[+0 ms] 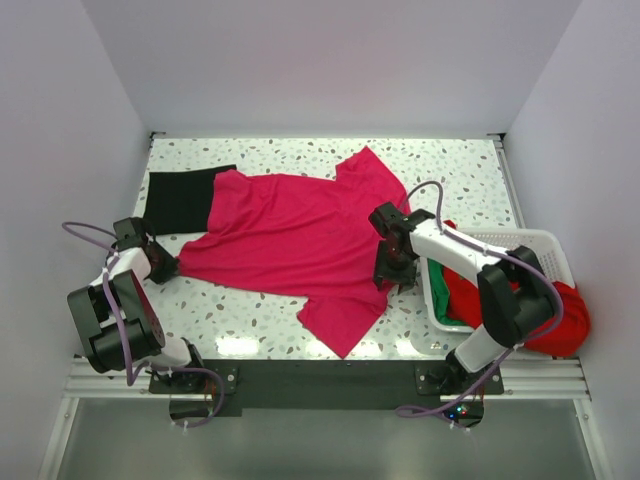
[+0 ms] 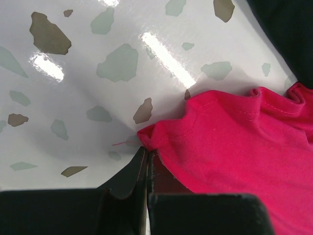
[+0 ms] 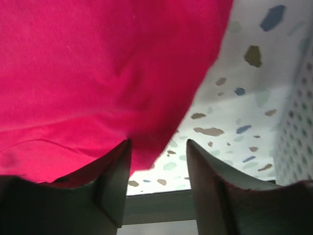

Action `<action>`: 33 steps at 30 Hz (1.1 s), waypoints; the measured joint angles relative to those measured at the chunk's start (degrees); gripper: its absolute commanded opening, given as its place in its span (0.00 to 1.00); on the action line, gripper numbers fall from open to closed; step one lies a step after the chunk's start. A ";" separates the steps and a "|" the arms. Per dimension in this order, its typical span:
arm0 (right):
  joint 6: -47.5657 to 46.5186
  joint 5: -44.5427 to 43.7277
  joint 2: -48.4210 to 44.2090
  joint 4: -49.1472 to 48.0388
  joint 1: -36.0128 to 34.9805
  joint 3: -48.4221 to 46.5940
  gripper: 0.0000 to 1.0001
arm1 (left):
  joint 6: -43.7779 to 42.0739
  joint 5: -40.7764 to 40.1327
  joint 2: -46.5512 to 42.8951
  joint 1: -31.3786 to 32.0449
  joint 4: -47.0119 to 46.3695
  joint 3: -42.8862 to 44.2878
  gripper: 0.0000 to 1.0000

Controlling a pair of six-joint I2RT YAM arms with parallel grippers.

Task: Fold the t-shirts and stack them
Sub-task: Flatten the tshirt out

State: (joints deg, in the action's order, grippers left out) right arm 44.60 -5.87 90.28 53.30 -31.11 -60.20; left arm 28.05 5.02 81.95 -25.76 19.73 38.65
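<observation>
You have the magenta t-shirt (image 1: 290, 235) spread flat left of the basket (image 1: 520, 236). Your left gripper (image 2: 146, 152) pinches its corner farthest from the basket, and your right gripper (image 3: 157, 144) stands half-parted at its nearest edge.

You have the spread t-shirt (image 1: 290, 235) lying across the middle of the table (image 1: 450, 170), reaching from near the left edge almost to the basket (image 1: 545, 240). Behind its left end, towards the far left corner, lies the folded t-shirt (image 1: 178, 200), its right side under the spread one. The basket sits at the right edge towards the near right corner, with more t-shirts (image 1: 470, 295) in it, one hanging over its right rim. Your left gripper (image 1: 168, 268) sits at the spread t-shirt's left corner. Your right gripper (image 1: 392, 278) sits at its right edge, just left of the basket.
</observation>
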 measured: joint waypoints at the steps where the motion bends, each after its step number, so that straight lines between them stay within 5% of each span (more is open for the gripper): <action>1: -0.02 0.68 1.03 -0.92 0.00 0.20 0.56 | -0.11 0.13 0.00 0.00 0.00 0.00 0.00; 3: -0.22 1.49 3.17 -2.86 0.00 0.24 0.54 | -0.20 0.33 0.00 0.00 -0.02 -0.02 0.00; 5: -0.83 2.49 4.76 -4.74 0.00 0.24 0.34 | -0.20 0.39 0.00 0.00 -0.09 -0.04 0.00; 6: -0.96 2.67 5.35 -5.22 0.00 0.13 0.16 | -0.20 0.50 0.00 -0.02 -0.17 -0.09 0.00; 10: -1.90 2.45 6.56 -4.00 -0.02 -1.40 0.00 | -0.17 1.31 0.44 -0.39 -1.01 -0.11 0.00; 17: -1.90 -0.28 -0.48 4.37 -0.02 -3.06 0.11 | -0.17 3.08 0.92 -1.70 -1.73 -0.11 0.00; 25: -1.62 -3.76 -7.06 15.76 -0.02 -9.29 0.48 | -0.17 3.67 1.09 -1.95 -2.19 -0.11 0.00; 33: -1.53 -2.32 -7.26 16.90 -4.96 -12.44 0.45 | -0.20 4.07 1.11 -1.99 -2.45 -0.15 0.00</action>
State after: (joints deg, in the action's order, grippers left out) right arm 43.07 -8.19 83.02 70.19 -36.07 -72.64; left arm 27.86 9.08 83.07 -27.75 17.28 38.50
